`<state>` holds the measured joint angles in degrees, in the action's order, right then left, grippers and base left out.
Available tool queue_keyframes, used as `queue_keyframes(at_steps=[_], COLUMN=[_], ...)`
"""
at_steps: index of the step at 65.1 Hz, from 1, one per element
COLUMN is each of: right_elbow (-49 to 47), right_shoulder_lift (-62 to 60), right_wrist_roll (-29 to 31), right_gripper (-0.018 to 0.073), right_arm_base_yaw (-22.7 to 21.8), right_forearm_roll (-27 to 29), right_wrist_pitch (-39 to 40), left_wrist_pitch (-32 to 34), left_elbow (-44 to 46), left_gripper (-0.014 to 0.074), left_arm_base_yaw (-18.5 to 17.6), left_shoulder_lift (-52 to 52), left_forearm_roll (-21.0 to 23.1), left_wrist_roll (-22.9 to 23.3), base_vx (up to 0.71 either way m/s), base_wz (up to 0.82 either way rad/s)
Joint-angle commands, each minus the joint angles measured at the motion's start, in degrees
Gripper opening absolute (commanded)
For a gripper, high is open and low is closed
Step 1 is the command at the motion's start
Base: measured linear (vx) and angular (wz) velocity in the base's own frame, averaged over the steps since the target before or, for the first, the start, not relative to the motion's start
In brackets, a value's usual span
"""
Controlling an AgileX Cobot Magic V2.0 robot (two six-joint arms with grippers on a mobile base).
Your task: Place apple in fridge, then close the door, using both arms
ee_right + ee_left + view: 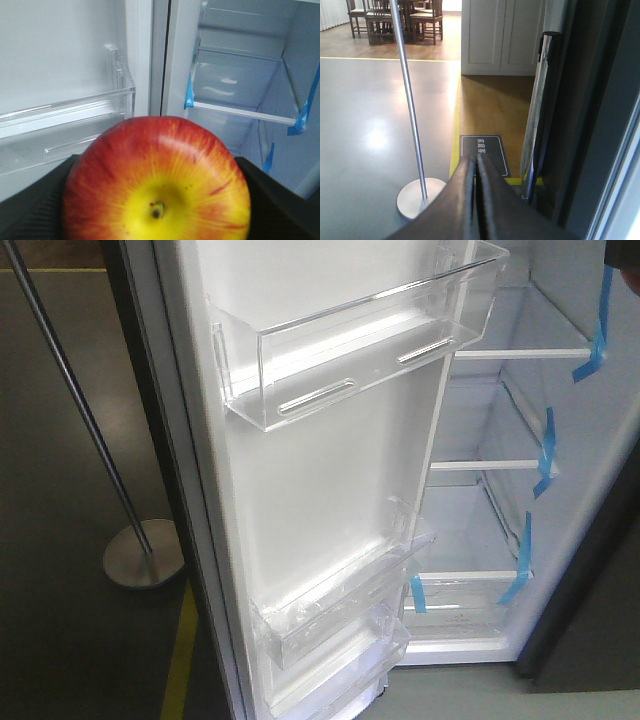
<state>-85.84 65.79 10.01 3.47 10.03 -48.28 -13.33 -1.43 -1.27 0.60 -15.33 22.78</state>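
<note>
R gripper (157,207) is pinching the apple (157,170) btwn its pads, facing the open fridge (240,75), w/ the door (60,60) standing just left. Risk: a drift left could be clipping the door bin (70,125), knocking the apple loose before it's reaching a shelf (245,112). L gripper (476,172) is pressed together, empty, probably waiting outside the door.

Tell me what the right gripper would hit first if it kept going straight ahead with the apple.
Probably the fridge, at its white front edge by the door hinge, just left of the shelves; depth is unclear.
</note>
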Motion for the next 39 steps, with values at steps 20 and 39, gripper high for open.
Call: queue_keyframes(at_steps=[20, 39], right_elbow=[-1.8, -1.8], right_shoulder_lift=[-1.0, -1.0], right_wrist_roll=[0.2, 0.2], right_gripper=[0.0203, 0.0203], right_arm_base_yaw=[-0.2, -0.2], right_forearm_roll=[0.3, 0.3], right_wrist_pitch=[4.7, 4.7], left_wrist_pitch=[4.2, 4.2], left_elbow=[1.1, 1.1], left_gripper=[-0.0007, -0.0007], left_arm_base_yaw=[0.1, 0.1], left_shoulder_lift=[0.8, 0.8], left_forearm_roll=[-0.1, -0.1], left_wrist_roll=[0.1, 0.1], base_vx=[0.0, 0.0], base_wz=[0.0, 0.0])
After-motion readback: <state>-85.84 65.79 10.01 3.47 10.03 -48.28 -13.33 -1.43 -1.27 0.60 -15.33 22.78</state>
